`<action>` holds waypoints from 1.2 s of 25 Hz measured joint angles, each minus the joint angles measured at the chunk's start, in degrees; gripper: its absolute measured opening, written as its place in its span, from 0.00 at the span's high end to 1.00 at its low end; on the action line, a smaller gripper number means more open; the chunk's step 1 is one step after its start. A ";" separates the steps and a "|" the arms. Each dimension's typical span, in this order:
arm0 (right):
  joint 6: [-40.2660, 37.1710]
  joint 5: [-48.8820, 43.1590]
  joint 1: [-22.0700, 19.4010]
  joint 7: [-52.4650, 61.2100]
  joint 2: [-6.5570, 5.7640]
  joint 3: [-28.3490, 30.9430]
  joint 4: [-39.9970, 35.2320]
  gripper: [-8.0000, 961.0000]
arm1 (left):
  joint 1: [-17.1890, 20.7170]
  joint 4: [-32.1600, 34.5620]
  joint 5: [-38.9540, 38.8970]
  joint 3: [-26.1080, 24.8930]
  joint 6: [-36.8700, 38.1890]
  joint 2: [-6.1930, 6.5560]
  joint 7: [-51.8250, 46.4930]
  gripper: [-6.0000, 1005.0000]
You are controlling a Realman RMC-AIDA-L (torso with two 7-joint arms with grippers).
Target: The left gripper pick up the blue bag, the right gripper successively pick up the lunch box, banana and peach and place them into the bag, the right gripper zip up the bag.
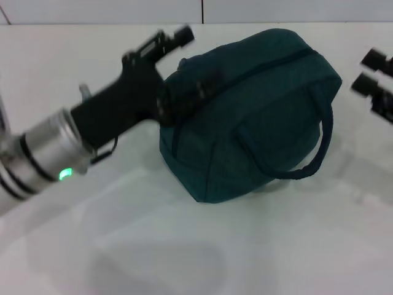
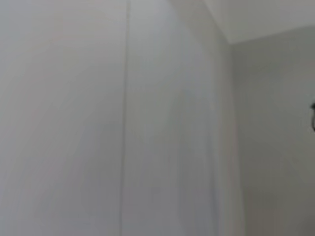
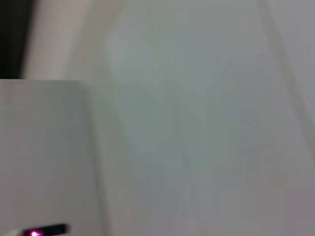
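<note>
blue bag (image 1: 258,117) on the white tabletop (image 1: 184,246), centre to right of the head view, tipped so its zipper side faces up and far-left. long axis running from near-left to far-right. zipper seam appears run shut along the top; no lunch box, banana or peach anywhere in view, so likely already inside, judged only from their absence.

left hand (image 1: 175,80) reaching in from the left, silver wrist with green light low at the left edge, black claw pressed against the bag's far-left end. looks open, not gripping the bag, though the fingertips merge with the dark fabric, so cannot tell for sure how far open.

right hand (image 1: 376,83) at the far-right edge, well apart from the bag, only two black finger ends showing with a gap between them; seems open and holding nothing. bag lies to the left of it; zipper end nearer the left hand than the right.

bag: soft dark teal fabric, boxy with rounded corners, padded loop handle (image 1: 307,157) hanging off the near-right face. likely to slump. tabletop smooth, glossy, pale.

both wrist views showing only blank pale surfaces, nothing of use for either hand.
</note>
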 joint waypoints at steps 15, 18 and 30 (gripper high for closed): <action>-0.87 -8.76 1.98 -0.12 1.08 0.32 -5.98 0.46 | 2.29 -4.37 -0.57 2.07 3.13 0.18 6.65 0.22; -0.48 -8.88 2.10 -0.69 1.56 0.34 -6.12 0.46 | 2.24 -4.55 -0.55 2.06 3.14 0.20 6.94 0.22; 1.47 -9.23 1.76 -2.32 2.86 0.22 -5.92 0.29 | 3.47 -4.40 -0.27 2.11 5.31 0.43 7.10 0.22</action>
